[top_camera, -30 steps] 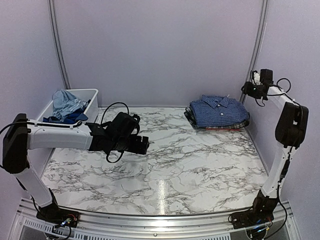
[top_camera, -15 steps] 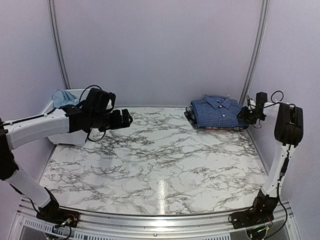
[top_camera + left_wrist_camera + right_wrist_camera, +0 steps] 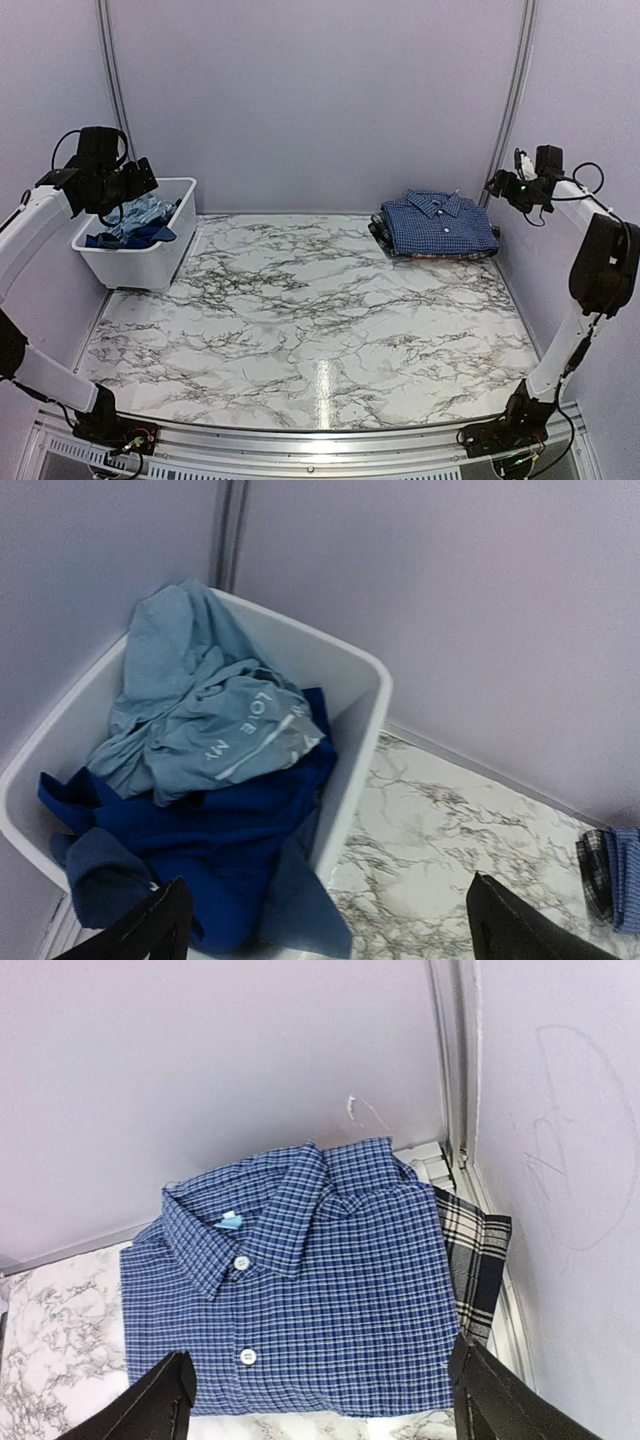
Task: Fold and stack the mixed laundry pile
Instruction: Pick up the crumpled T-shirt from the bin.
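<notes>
A folded navy small-check button shirt lies on top of a black-and-white plaid piece at the back right of the table. A crumpled light blue T-shirt lies on a royal blue garment inside the white bin at the back left. My left gripper is open and empty, held high above the bin. My right gripper is open and empty, raised above the folded stack near the right wall.
The white bin's rim stands against the left wall. The marble table stretches between bin and stack. Purple walls enclose the back and both sides; a metal rail runs up the back right corner.
My left arm has swung from the table's middle back and up to above the bin. My right gripper dipped toward the stack, then rose again. The garments have not moved.
</notes>
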`<state>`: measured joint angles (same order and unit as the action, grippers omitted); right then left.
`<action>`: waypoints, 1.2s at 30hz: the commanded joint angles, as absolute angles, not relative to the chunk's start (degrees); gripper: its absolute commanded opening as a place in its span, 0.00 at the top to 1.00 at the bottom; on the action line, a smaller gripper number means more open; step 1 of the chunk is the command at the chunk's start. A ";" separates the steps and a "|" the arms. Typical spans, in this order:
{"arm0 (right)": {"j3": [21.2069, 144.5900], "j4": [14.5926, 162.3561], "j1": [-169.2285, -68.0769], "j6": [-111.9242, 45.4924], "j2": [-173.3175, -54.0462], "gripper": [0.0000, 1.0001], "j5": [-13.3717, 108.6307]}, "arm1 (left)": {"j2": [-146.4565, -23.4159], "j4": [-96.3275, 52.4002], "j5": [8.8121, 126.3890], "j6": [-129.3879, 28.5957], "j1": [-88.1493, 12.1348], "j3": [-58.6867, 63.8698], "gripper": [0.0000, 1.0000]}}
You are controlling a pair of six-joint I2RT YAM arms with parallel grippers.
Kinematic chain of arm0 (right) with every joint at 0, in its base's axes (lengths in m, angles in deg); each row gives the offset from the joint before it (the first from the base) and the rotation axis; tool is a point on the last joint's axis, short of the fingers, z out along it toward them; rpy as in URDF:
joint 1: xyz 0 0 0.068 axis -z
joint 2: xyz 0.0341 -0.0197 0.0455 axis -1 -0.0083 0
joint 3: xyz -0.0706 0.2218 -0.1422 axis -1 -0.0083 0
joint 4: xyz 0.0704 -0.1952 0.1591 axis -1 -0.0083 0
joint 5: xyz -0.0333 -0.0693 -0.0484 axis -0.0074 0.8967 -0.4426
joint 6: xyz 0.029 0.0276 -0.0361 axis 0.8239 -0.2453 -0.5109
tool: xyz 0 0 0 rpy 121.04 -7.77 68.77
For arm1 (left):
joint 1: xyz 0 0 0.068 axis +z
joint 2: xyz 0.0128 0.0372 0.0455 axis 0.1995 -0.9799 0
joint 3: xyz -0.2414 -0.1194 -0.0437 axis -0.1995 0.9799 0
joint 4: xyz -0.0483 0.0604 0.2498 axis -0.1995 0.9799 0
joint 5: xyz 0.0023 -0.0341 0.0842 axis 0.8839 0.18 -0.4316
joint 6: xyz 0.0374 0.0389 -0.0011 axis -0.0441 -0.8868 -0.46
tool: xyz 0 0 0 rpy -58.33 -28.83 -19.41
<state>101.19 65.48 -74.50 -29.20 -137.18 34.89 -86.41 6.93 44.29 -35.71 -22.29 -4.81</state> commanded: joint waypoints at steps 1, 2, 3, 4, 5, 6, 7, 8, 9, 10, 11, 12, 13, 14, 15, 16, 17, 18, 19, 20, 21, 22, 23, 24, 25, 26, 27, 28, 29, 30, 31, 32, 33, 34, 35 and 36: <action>100.61 62.70 -77.97 -30.33 -133.76 0.16 33.17 | -91.81 11.38 43.77 -38.65 -15.17 -7.05 0.01; 99.64 62.70 -78.92 -30.31 -132.66 0.16 33.15 | -93.69 11.31 43.78 -39.34 -14.17 -7.83 0.01; 98.63 62.93 -79.98 -30.29 -131.57 0.16 33.09 | -95.88 11.30 43.22 -39.93 -13.29 -8.91 0.01; 97.31 63.37 -81.03 -30.16 -130.45 0.16 32.79 | -97.95 11.19 42.80 -40.57 -12.88 -9.93 0.01; 96.25 63.79 -82.01 -30.02 -129.20 0.15 32.67 | -100.39 10.83 42.66 -41.28 -12.23 -11.02 0.01; 95.39 64.07 -82.86 -30.08 -128.45 0.15 32.45 | -102.69 10.69 41.98 -41.93 -11.94 -12.42 0.01; 94.79 64.05 -83.53 -30.13 -127.88 0.15 32.23 | -104.89 10.55 40.98 -42.52 -11.92 -13.81 0.01; 94.34 63.96 -84.11 -30.18 -127.47 0.15 31.85 | -107.22 10.35 40.33 -43.12 -10.14 -15.38 0.01; 93.94 63.83 -84.59 -30.30 -127.02 0.14 31.49 | -109.26 10.09 40.07 -43.42 -9.25 -17.05 0.01; 93.73 63.48 -84.94 -30.50 -126.69 0.14 31.38 | -111.58 9.78 39.89 -43.51 -8.51 -18.67 0.01; 93.48 63.07 -85.10 -30.65 -126.39 0.14 31.30 | -113.75 9.60 39.65 -43.58 -7.72 -20.51 0.01; 93.28 62.79 -85.17 -30.74 -126.12 0.14 30.86 | -116.60 9.49 39.14 -43.72 -7.28 -22.24 0.01; 93.09 62.49 -85.14 -30.98 -125.90 0.13 30.73 | -118.92 9.35 38.60 -44.06 -6.85 -24.20 0.01; 93.05 61.94 -85.18 -31.24 -125.67 0.13 31.03 | -121.30 9.43 38.30 -44.43 -6.54 -26.18 0.01; 93.02 61.55 -85.14 -31.58 -125.53 0.13 31.31 | -123.60 9.55 38.42 -44.79 -6.38 -27.91 0.01; 92.90 61.36 -85.14 -31.73 -125.32 0.13 31.36 | -125.73 9.84 38.92 -44.84 -6.17 -29.59 0.01; 92.69 61.27 -85.13 -31.69 -125.11 0.13 31.25 | -127.48 10.04 39.72 -44.65 -5.98 -31.08 0.01; 92.36 61.36 -85.18 -31.49 -124.97 0.13 31.13 | -129.01 10.00 40.34 -44.42 -5.94 -31.85 0.02; 91.91 61.38 -85.14 -31.08 -124.78 0.13 30.84 | -130.48 10.13 40.90 -44.48 -5.91 -32.71 0.03; 91.51 61.38 -85.19 -30.80 -124.63 0.13 30.64 | -131.63 10.08 41.38 -44.46 -5.84 -33.29 0.05; 90.97 61.61 -85.20 -30.32 -124.40 0.13 30.45 | -132.69 9.91 42.24 -44.33 -5.72 -33.91 0.09; 90.27 62.25 -85.18 -29.87 -124.10 0.13 30.15 | -133.51 9.93 43.84 -44.42 -5.63 -34.57 0.17; 89.67 62.80 -85.17 -29.50 -123.76 0.13 30.02 | -134.10 9.81 45.64 -44.85 -5.47 -35.37 0.29; 89.22 63.07 -85.17 -29.29 -123.56 0.13 30.02 | -134.37 9.79 47.61 -45.45 -5.45 -36.14 0.39; 88.96 63.20 -85.21 -29.23 -123.48 0.13 29.94 | -134.19 9.59 50.48 -46.07 -5.45 -36.57 0.51; 88.92 63.25 -85.22 -29.33 -123.42 0.14 29.68 | -133.47 9.10 52.01 -46.55 -5.59 -36.70 0.65; 88.98 63.05 -85.22 -29.57 -123.51 0.14 29.59 | -132.44 8.30 53.42 -46.93 -5.58 -36.53 0.78; 89.19 62.75 -85.16 -29.85 -123.60 0.14 29.64 | -130.93 7.52 54.39 -47.14 -5.66 -36.24 0.89; 89.51 62.40 -85.17 -30.24 -123.65 0.14 29.73 | -129.32 6.91 55.16 -47.32 -5.74 -36.02 0.97; 89.79 62.21 -85.21 -30.47 -123.70 0.14 29.82 | -127.58 6.39 55.48 -47.67 -5.88 -35.98 1.00; 89.94 62.18 -85.22 -30.53 -123.66 0.14 29.74 | -125.62 6.00 55.51 -48.11 -5.97 -36.17 1.00; 90.02 62.24 -85.18 -30.39 -123.54 0.15 29.51 | -123.78 5.64 55.38 -48.58 -6.07 -36.35 1.00; 89.83 62.43 -85.21 -30.10 -123.44 0.15 29.13 | -120.91 5.27 55.43 -48.95 -6.14 -36.53 1.00; 89.57 62.77 -85.22 -29.75 -123.35 0.15 28.70 | -118.67 4.68 55.59 -49.20 -6.13 -36.54 1.00; 89.16 63.28 -85.28 -29.36 -123.11 0.16 28.33 | -116.69 4.18 56.00 -49.27 -6.12 -36.51 1.00; 88.79 63.76 -85.35 -29.05 -122.96 0.16 28.08 | -114.66 3.41 57.02 -49.32 -6.12 -36.51 1.00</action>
